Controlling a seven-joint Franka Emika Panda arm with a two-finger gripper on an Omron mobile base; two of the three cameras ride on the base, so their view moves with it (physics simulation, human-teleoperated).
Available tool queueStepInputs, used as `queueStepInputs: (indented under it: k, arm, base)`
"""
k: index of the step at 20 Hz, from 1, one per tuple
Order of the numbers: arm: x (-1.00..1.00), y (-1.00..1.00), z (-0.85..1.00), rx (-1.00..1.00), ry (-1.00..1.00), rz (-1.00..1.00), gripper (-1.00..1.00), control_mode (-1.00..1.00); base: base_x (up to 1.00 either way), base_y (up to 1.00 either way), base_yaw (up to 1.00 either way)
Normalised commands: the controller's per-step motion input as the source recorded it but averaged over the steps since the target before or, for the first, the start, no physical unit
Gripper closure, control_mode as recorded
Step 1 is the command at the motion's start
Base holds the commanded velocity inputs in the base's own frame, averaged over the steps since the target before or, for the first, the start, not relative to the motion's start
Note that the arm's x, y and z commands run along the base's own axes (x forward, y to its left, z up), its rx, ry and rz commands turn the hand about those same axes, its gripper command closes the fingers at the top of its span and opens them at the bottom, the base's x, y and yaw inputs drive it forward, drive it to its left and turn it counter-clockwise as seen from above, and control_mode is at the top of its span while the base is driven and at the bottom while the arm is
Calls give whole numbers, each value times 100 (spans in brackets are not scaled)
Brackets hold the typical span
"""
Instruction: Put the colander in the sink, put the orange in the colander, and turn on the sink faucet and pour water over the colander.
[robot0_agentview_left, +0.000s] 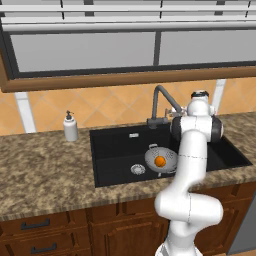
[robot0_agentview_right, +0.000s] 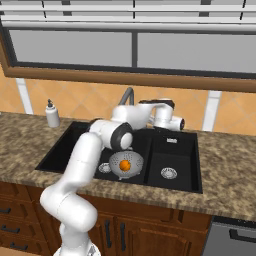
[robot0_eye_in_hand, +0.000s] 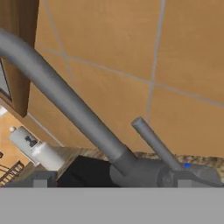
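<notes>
A white soap bottle stands upright on the speckled granite counter, near the orange tiled wall. Brown wooden cabinets with dark handles sit below, a wood-framed window above

Speckled granite counter, soap dispenser upright beside sink

A close look along the claw, its two dark tips spread wide at the lower edge on either side of the sink faucet. The faucet's grey spout runs diagonally from the upper left down to its base, where a slim lever angles up beside it. Behind stands an orange tiled wall. A white soap dispenser stands upright at lower left, above the speckled surface.
</notes>
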Motion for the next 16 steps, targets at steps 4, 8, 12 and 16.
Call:
queueStepInputs:
  k: [4, 8, 12, 16]
  arm:
    - [43, -1, -25, 0, 1, 0, -100, -100]
    - [39, -1, -32, 0, 3, 0, -100, -100]
    - [31, -4, -27, 0, 2, 0, -100, -100]
    - [25, -1, -21, 0, 1, 0, -100, -100]
  base:
    - [0, 0, 0]
    - [0, 0, 0]
    - [0, 0, 0]
    - [0, 0, 0]
